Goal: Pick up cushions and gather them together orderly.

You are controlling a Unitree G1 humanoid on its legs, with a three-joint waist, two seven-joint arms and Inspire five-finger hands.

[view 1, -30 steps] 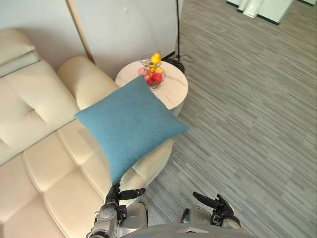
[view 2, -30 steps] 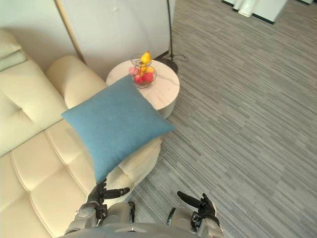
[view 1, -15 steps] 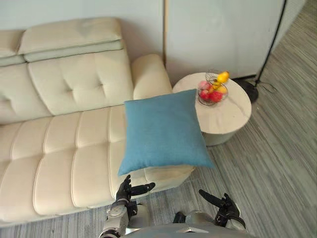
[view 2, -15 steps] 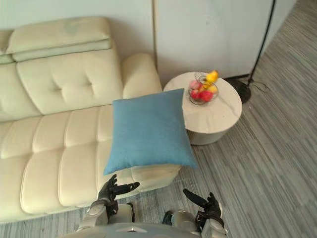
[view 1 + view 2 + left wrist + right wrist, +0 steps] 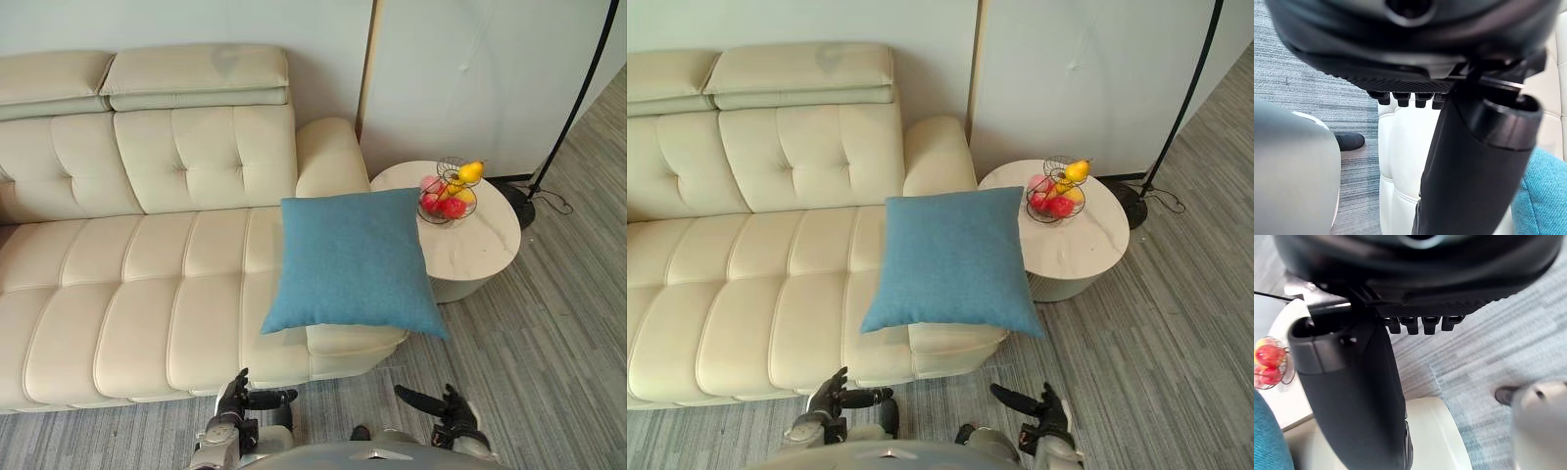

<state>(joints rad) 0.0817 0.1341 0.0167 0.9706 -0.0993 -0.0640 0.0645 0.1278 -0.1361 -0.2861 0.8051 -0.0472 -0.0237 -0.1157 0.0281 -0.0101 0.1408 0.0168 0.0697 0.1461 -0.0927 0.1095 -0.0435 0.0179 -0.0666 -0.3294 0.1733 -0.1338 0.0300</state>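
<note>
Blue cushion [image 5: 353, 259] flat at the right end of the cream sofa's [image 5: 147, 284] seat, lower corner overhanging its front edge, just beside the round side table [image 5: 485, 245] bearing a wire fruit basket [image 5: 449, 191]. Left hand [image 5: 235, 397] and right hand [image 5: 453, 416] low before the sofa's front edge, fingers loosely extended, thumbs out, empty.

Left hand [image 5: 233, 398], right hand [image 5: 453, 417] low at front, well apart; fingers relaxed, thumbs pointing inward.

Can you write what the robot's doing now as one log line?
step: pickup not started | blue cushion: on right end of sofa, untouched | left hand: open, empty | right hand: open, empty
</note>
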